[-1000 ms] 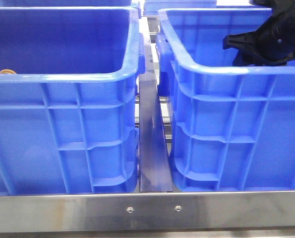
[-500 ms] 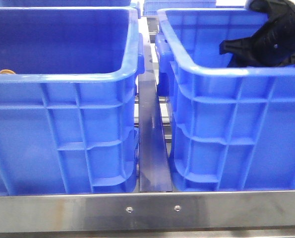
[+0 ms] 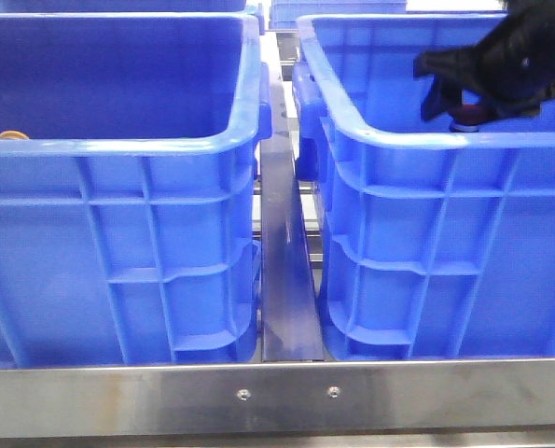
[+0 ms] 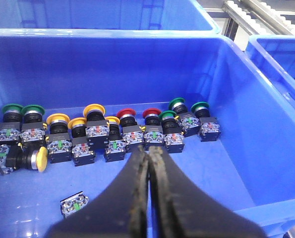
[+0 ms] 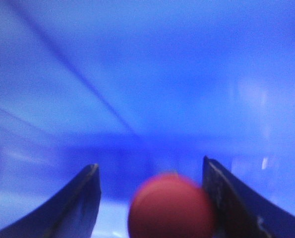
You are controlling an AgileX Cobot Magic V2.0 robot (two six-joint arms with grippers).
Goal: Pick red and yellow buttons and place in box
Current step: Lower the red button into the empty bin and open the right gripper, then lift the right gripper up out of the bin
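My right gripper [image 3: 424,89] hangs over the inside of the right blue box [image 3: 398,135], near its front rim. Its jaws stand apart [image 5: 149,168]. A red button [image 5: 169,208] lies between them, touching one finger, with a gap to the other. From the front the red button [image 3: 464,118] shows just under the gripper. My left gripper [image 4: 149,148] is shut and empty above the left crate [image 4: 137,64]. That crate holds a row of buttons, among them red ones [image 4: 126,114] and yellow ones [image 4: 57,119].
Green buttons [image 4: 12,108] stand in the same row, and a loose contact block [image 4: 74,204] lies apart. A yellow cap [image 3: 11,135] peeks over the left crate's front rim [image 3: 118,145]. A metal rail [image 3: 284,271] runs between the crates, with more crates behind.
The right gripper has risen a little inside the right box. Its jaws now show spread apart, and the red button has come into sight under it.
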